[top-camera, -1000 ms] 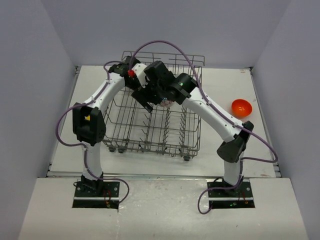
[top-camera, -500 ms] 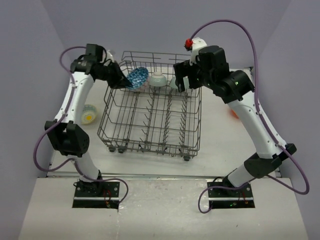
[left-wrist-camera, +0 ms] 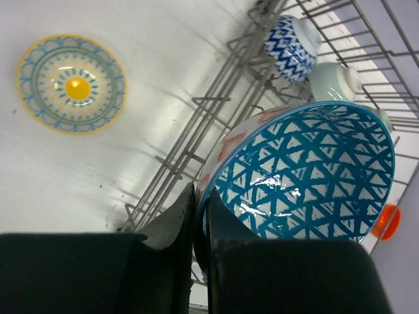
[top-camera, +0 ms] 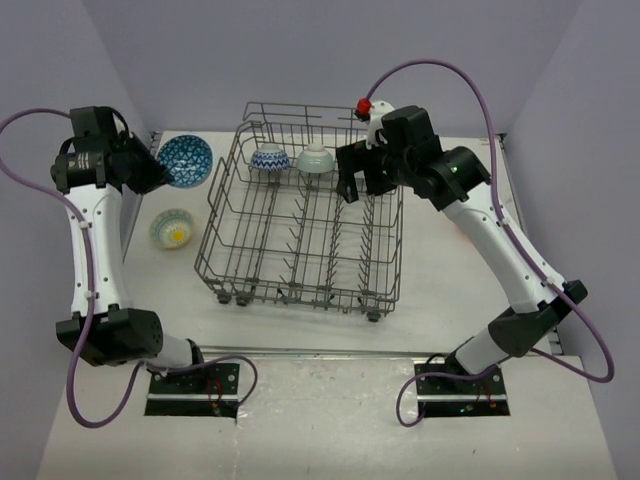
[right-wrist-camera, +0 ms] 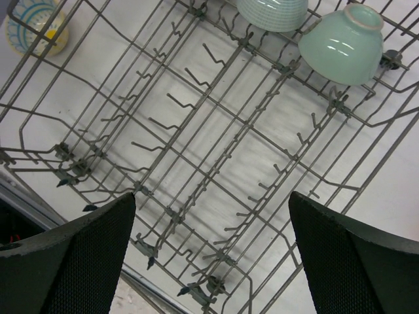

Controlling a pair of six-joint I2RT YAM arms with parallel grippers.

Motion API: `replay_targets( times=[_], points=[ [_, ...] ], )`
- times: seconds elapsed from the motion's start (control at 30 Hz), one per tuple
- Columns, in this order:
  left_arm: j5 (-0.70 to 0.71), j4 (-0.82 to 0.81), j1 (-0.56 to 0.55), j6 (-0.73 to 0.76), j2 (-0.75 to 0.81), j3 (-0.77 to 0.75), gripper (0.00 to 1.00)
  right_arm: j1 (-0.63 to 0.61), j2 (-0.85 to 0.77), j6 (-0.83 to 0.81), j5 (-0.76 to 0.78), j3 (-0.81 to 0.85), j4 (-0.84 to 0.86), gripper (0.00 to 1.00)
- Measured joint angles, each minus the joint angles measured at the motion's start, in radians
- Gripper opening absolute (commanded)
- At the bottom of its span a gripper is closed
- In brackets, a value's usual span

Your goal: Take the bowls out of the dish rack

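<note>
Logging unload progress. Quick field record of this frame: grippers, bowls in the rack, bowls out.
left gripper: shut on the rim of the teal triangle-patterned bowl, held outside the dish rack, to its left
right gripper: open, empty, above the rack's far right
in rack: blue-and-white bowl, mint bowl, second mint bowl, all at the far end
on table: cream bowl left of the rack; orange bowl on its right side

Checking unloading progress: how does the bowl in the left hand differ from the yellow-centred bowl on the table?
The teal triangle-patterned bowl is pinched at its rim by the shut left hand; the yellow-centred bowl sits free on the table. The held bowl is teal triangles inside, red-and-white outside; the other is pale with blue rings. Both are open side up, left of the dish rack.
</note>
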State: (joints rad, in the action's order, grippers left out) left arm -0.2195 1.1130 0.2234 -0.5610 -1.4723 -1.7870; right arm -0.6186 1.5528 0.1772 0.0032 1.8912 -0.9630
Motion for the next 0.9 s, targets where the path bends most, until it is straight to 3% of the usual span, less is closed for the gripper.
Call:
replay_targets(
  times=[0.17, 0.37, 0.9],
  points=[
    [0.075, -0.027, 0.034, -0.060, 0.048, 0.102, 0.00, 0.005, 0.003, 0.014, -0.073, 0.000, -0.001, 0.99],
    [0.107, -0.087, 0.069, -0.134, -0.005, 0.219, 0.00, 0.008, 0.023, 0.027, -0.110, 0.000, -0.002, 0.99],
    [0.172, -0.233, 0.189, -0.145, -0.113, 0.415, 0.00, 0.121, 0.031, 0.059, -0.237, 0.007, -0.002, 0.99]
  ],
)
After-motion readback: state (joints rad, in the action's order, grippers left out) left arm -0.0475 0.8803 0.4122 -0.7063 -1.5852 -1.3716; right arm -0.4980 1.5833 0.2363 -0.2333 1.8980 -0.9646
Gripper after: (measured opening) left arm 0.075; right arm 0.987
